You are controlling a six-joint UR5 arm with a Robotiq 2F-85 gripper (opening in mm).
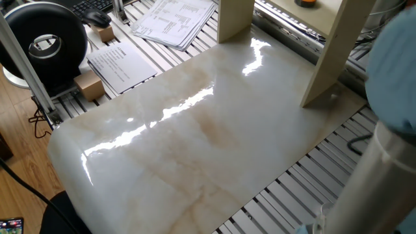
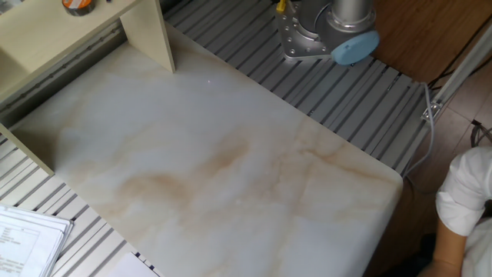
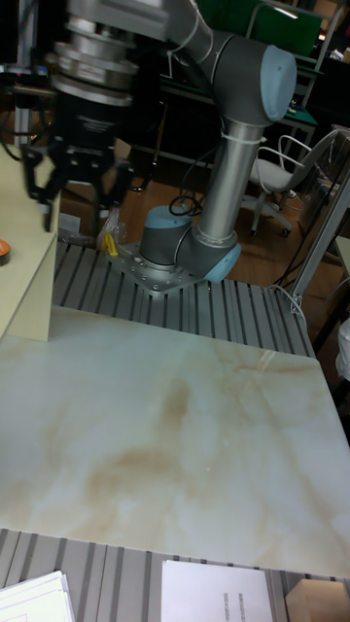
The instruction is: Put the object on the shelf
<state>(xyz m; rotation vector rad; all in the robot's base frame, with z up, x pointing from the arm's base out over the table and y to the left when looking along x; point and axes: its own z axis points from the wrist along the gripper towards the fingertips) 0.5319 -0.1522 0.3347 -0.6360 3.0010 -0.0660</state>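
The small round object with an orange rim (image 2: 78, 5) lies flat on the top board of the pale beige wooden shelf (image 2: 146, 31), right at the upper edge of the other fixed view; in one fixed view only a sliver of it shows, and in the tall fixed view it peeks out at the left edge. It looks orange here rather than silver, and its finer detail is too small to read. The robot's hand (image 3: 76, 194) hangs above and just beside the shelf with its dark fingers (image 3: 41, 190) spread apart and nothing between them, so the placing appears to be done and the hand is free to pull away. The glossy marbled bench (image 1: 195, 130) carries nothing else. Off to one side sit a big black spool (image 1: 49, 42), a small brown cardboard box (image 1: 90, 86) and loose printed sheets (image 1: 172, 19), all well apart from the shelf. The shelf and the round object on it are the only things near the hand.
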